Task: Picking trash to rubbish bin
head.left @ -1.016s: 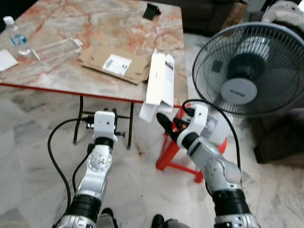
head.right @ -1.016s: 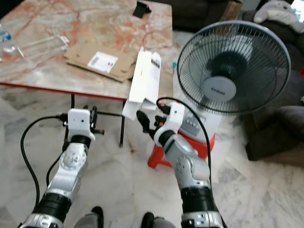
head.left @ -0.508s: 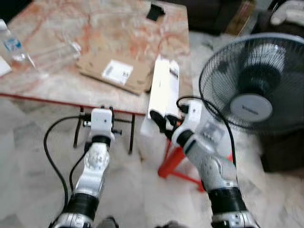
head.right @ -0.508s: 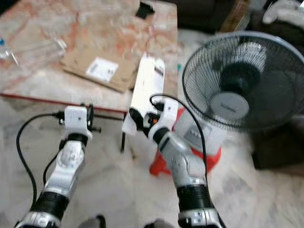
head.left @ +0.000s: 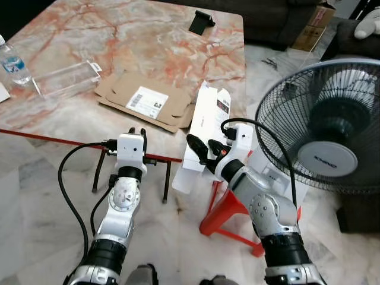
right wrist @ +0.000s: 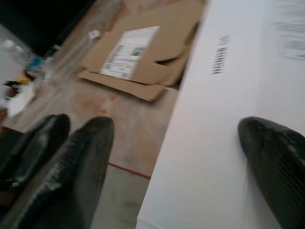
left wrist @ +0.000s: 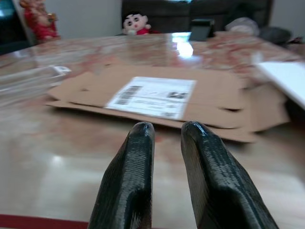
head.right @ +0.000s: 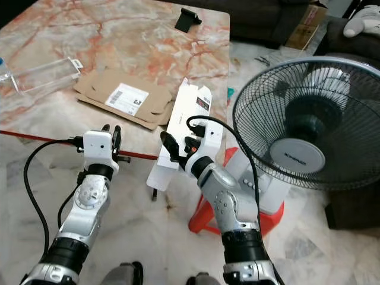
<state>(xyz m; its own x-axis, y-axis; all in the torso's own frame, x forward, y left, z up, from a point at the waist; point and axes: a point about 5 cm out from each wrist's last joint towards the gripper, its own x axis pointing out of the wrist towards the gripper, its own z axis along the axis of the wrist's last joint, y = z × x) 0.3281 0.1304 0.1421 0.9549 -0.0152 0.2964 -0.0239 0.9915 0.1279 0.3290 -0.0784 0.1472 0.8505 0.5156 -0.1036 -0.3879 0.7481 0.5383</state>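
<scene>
The long white carton (head.left: 205,127) lies with its far end on the marble worktop (head.left: 136,47) and its near end hanging past the red-trimmed edge, which makes it the easiest piece of trash to reach from where the robot stands. The right pincer (head.left: 205,155) sits at that overhanging end; in the right wrist view one black finger (right wrist: 274,157) is on the carton's white face while the other is off to the side over the worktop edge, so the pincer is spread wide and straddles the carton without yet clamping it. This reads as the approach to a grasp, and closing across the carton's width looks like the next need.

The left pincer (head.left: 138,134) hovers with its fingertips just inside the worktop edge, aimed at the flattened cardboard mailer (head.left: 148,102). Its two fingers (left wrist: 138,181) are nearly together with a narrow gap and nothing between them.

Counted on the worktop: one white carton, one flattened cardboard mailer with one printed label, one clear plastic tray (head.left: 65,79), one water bottle (head.left: 10,59) at the far left edge, and one small black stand (head.left: 202,22) at the far side. Beside the worktop stands one electric fan (head.left: 329,127), with one red plastic stool (head.left: 228,211) at its foot.
</scene>
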